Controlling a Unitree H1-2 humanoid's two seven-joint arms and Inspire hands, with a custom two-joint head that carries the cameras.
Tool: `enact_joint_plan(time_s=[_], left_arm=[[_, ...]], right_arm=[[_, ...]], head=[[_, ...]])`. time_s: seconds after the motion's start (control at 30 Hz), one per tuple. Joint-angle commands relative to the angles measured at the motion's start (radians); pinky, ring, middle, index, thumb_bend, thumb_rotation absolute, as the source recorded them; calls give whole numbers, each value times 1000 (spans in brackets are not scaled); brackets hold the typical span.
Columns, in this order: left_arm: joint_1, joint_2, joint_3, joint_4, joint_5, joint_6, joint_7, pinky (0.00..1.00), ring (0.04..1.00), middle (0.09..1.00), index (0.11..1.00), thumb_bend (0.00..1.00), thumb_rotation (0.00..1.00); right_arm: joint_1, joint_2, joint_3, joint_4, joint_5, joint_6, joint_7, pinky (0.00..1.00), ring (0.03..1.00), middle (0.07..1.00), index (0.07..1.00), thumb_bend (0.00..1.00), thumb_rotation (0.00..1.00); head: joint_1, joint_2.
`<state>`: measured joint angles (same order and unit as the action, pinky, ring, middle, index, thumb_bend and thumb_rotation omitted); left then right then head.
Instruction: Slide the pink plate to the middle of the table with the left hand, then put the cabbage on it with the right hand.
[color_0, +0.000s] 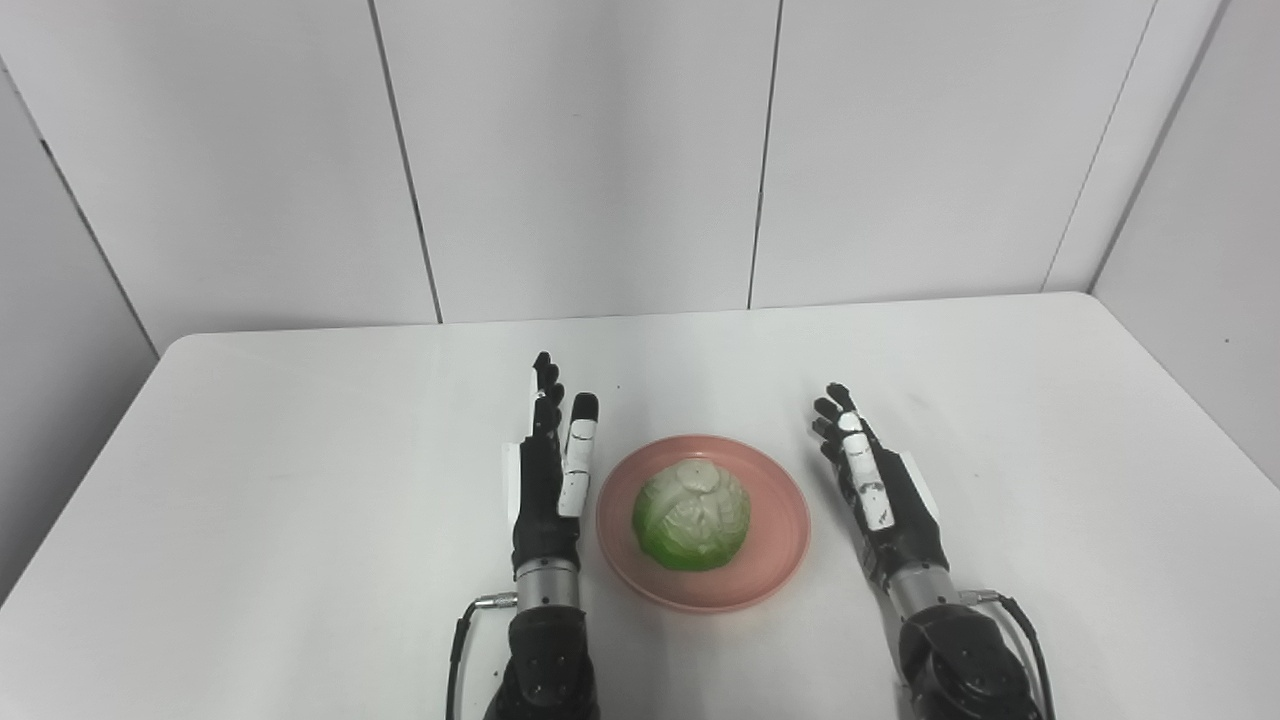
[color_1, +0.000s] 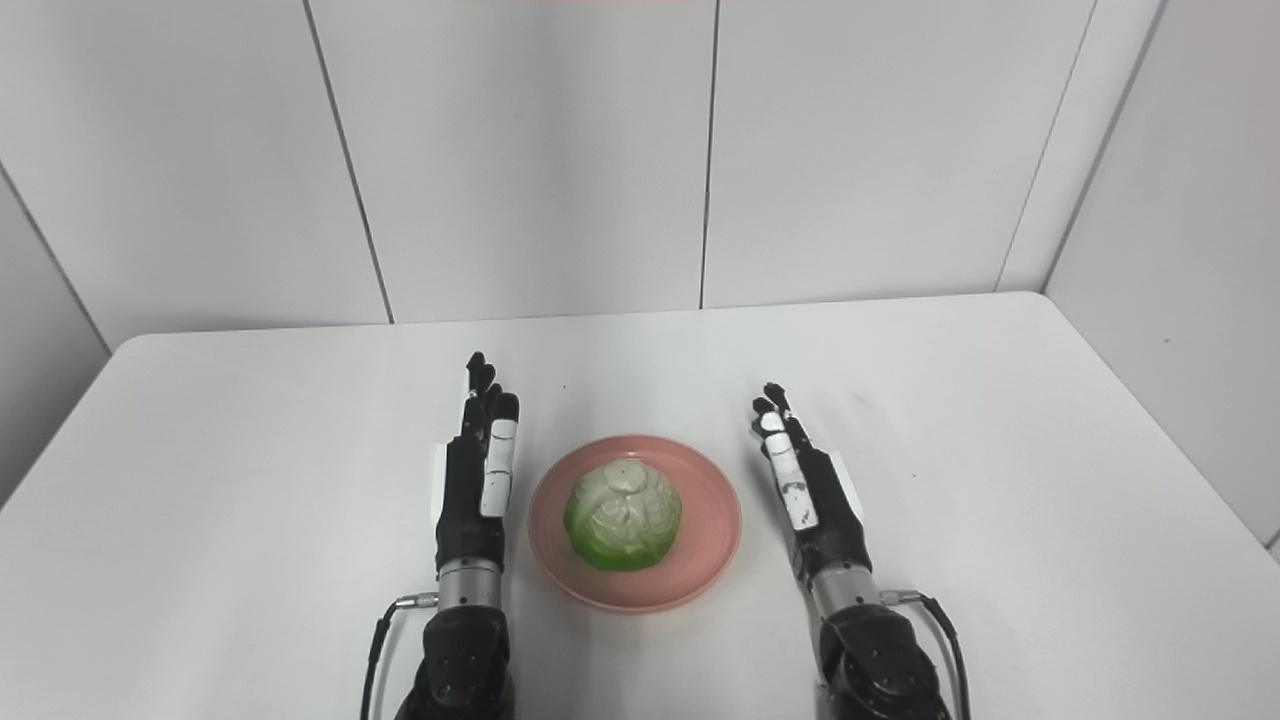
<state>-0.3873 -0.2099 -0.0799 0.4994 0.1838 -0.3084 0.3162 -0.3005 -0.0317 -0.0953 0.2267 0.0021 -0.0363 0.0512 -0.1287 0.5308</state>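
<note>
The cabbage (color_0: 691, 516) sits on the middle of the pink plate (color_0: 770, 560), pale top up and green sides down, so it looks settled, not about to roll; the plate lies flat near the middle of the tabletop (color_0: 300, 480), towards its near edge; by that the task looks done; the left hand (color_0: 550, 480) is just left of the plate rim, not clearly touching it, fingers (color_0: 581, 440) straight, close together and empty; the right hand (color_0: 880, 495) lies further off on the right, likewise flat and empty; both seem to be resting clear; the forearms are cut off at the bottom edge, and the plate's centre is hidden under the cabbage
</note>
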Motion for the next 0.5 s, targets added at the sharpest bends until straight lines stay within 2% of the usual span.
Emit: enact_joint_plan(time_s=[0.0, 0.23, 0.37, 0.47], left_arm=[[36, 35, 14, 29, -15, 7, -27, 967, 970, 985, 1000, 786, 1000], [37, 55, 26, 15, -68, 53, -90, 999, 985, 984, 1000, 922, 1000], [43, 57, 32, -6, -96, 86, -118, 1000, 998, 991, 1000, 948, 996], [47, 58, 30, -3, -90, 82, -115, 1000, 999, 987, 1000, 950, 999]], right_arm=[[-19, 10, 7, -7, -10, -76, -28, 1000, 961, 966, 972, 850, 1000], [4, -2, 36, -25, -42, -100, -49, 1000, 996, 980, 994, 771, 1000], [6, -2, 36, -25, -36, -111, -52, 1000, 980, 979, 994, 745, 1000], [6, -3, 40, -20, -38, -118, -53, 1000, 974, 975, 988, 736, 1000]], head=[[1, 1], [-24, 11], [-30, 11], [-32, 11]])
